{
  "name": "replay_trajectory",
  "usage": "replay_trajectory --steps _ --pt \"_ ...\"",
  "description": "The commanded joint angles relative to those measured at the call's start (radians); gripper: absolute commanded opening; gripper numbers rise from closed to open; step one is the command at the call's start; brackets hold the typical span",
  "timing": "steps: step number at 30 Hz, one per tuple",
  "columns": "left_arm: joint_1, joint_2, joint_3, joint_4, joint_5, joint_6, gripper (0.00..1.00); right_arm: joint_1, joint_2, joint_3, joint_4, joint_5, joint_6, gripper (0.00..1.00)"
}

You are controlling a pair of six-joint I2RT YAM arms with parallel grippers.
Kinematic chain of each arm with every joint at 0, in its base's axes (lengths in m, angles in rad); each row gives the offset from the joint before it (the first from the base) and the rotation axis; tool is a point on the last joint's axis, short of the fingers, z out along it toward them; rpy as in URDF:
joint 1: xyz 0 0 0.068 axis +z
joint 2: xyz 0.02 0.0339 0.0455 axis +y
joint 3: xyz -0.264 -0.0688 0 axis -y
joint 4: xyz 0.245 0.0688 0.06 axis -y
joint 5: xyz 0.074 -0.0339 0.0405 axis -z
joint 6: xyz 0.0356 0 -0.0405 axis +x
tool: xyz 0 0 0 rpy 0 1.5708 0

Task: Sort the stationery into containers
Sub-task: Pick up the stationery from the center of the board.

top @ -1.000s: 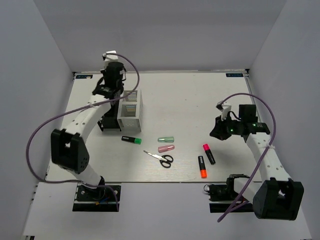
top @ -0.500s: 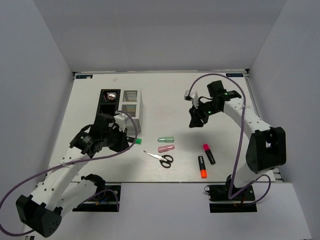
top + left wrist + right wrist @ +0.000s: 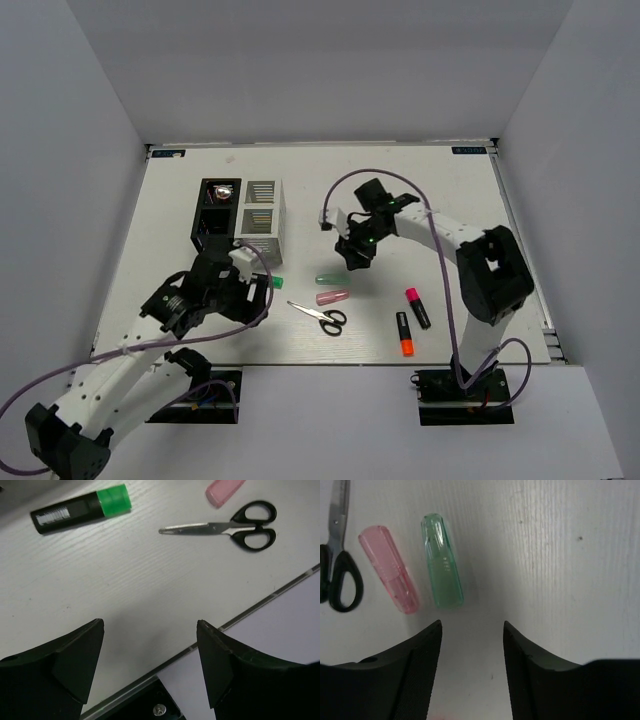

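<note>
My left gripper point(image 3: 254, 298) hangs open over the near left of the table, empty, right beside the green-capped black marker point(image 3: 80, 509). The black-handled scissors point(image 3: 225, 525) lie past it to the right. Open and empty too, my right gripper point(image 3: 472, 625) hovers just behind the green capsule point(image 3: 441, 560); the pink capsule point(image 3: 389, 569) lies alongside that one. A pink-capped marker point(image 3: 417, 307) and an orange-capped marker point(image 3: 404, 334) rest at the front right. The black organiser point(image 3: 206, 218) and the white organiser point(image 3: 262, 212) stand side by side at the back left.
A small pale thing point(image 3: 222, 188) sits in the black organiser's rear compartment. The table's front edge point(image 3: 260, 602) runs close under my left gripper. White walls close in the table on three sides.
My left arm has swung from the organisers down to the green-capped marker, and its gripper has opened. My right arm has moved left from the table's right side to the capsules.
</note>
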Motion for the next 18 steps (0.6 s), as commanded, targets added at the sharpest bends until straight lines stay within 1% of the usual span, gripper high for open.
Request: replay_trajectory --steps 1,2,3,4,8,14,18 --pt "0.032 -0.077 -0.018 0.067 -0.050 -0.014 0.85 0.081 0.048 0.053 0.098 0.129 0.016 0.57" --pt "0.040 -0.091 -0.022 0.065 -0.074 -0.017 0.83 0.094 0.064 0.065 0.103 0.143 0.028 0.59" --pt "0.046 -0.113 -0.028 0.076 -0.088 -0.020 0.83 0.132 0.068 0.067 0.105 0.164 0.036 0.59" --pt "0.062 -0.136 -0.038 0.076 -0.101 -0.024 0.83 0.143 0.074 0.068 0.134 0.189 0.042 0.59" --pt "0.086 -0.185 -0.050 0.087 -0.122 -0.027 0.83 0.187 0.105 0.074 0.151 0.212 0.085 0.60" --pt "0.095 -0.177 -0.048 0.082 -0.110 -0.024 0.83 0.224 0.136 0.074 0.161 0.241 0.088 0.60" --pt "0.094 -0.188 -0.048 0.079 -0.107 -0.027 0.83 0.241 0.148 0.041 0.184 0.283 0.076 0.60"
